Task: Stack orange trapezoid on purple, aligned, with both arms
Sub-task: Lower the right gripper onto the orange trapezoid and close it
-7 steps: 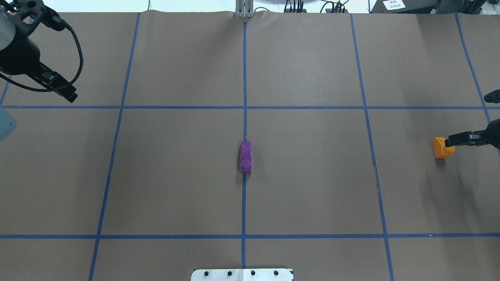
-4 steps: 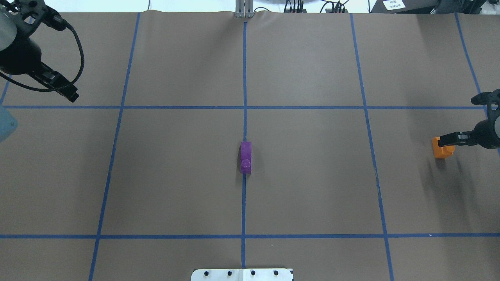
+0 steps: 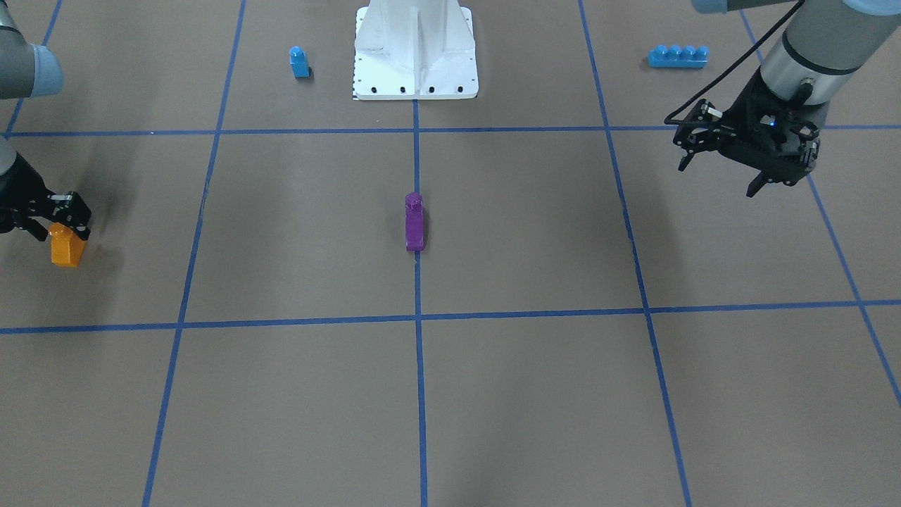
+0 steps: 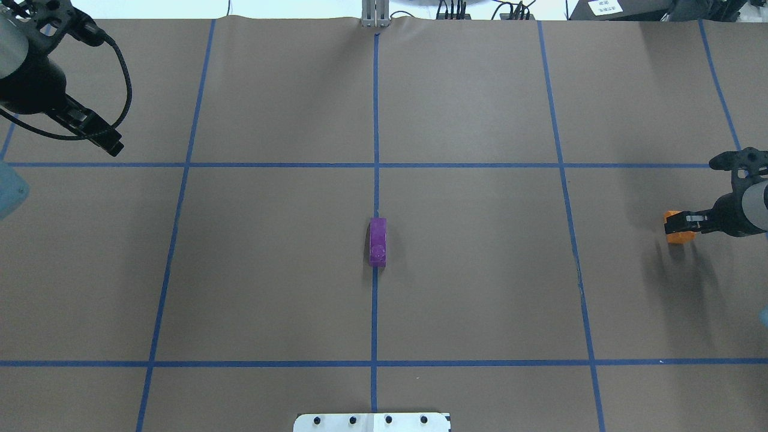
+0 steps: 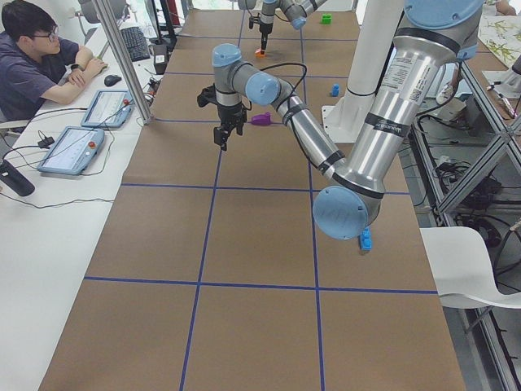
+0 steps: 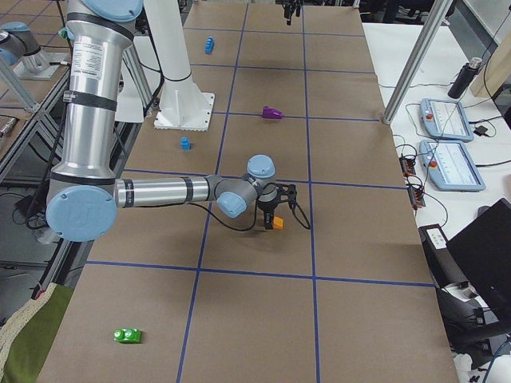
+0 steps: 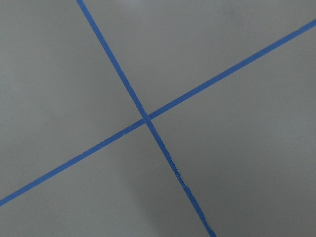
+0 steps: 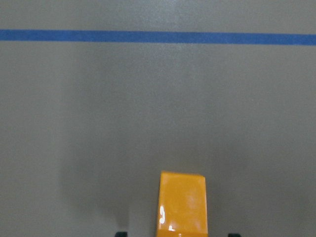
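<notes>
The orange trapezoid (image 4: 677, 235) lies on the table at the far right, also in the front view (image 3: 65, 252) and low in the right wrist view (image 8: 181, 203). My right gripper (image 4: 677, 222) is down over it and open, with a fingertip (image 8: 121, 233) on each side and a gap to the block. The purple block (image 4: 377, 241) lies on the centre blue line, also in the front view (image 3: 414, 222). My left gripper (image 3: 718, 177) is open and empty, hovering far from both blocks at the table's far left (image 4: 111, 144).
A small blue single-stud block (image 3: 299, 62) and a long blue brick (image 3: 678, 56) lie near the white robot base (image 3: 415, 70). A green block (image 6: 127, 335) lies at the right end. An operator (image 5: 32, 57) sits beside the table.
My right gripper has moved leftwards from the table's edge and now covers more of the orange trapezoid, which has stayed in place. The left arm has shifted slightly.
</notes>
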Controlling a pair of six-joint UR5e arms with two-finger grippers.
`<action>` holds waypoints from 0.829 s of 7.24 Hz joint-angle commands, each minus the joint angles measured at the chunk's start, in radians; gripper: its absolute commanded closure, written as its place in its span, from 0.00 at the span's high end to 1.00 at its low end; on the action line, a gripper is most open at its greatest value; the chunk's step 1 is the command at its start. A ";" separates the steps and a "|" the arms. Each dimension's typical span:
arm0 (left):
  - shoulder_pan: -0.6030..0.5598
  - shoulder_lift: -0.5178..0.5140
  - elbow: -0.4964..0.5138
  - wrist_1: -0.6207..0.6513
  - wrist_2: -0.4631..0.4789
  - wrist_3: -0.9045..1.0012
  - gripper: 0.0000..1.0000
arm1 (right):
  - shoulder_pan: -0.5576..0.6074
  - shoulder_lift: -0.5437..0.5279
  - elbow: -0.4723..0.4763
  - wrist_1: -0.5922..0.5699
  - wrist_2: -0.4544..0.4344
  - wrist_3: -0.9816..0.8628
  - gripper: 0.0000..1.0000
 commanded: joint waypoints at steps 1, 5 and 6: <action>0.000 0.000 0.000 0.000 0.002 0.000 1.00 | -0.005 0.009 -0.001 -0.002 -0.004 0.004 0.70; 0.000 0.000 0.000 0.000 0.002 -0.003 1.00 | -0.004 0.007 -0.003 -0.002 -0.006 0.002 0.34; 0.000 0.001 0.000 0.001 0.002 -0.003 1.00 | -0.004 0.007 0.000 -0.002 -0.006 0.002 0.02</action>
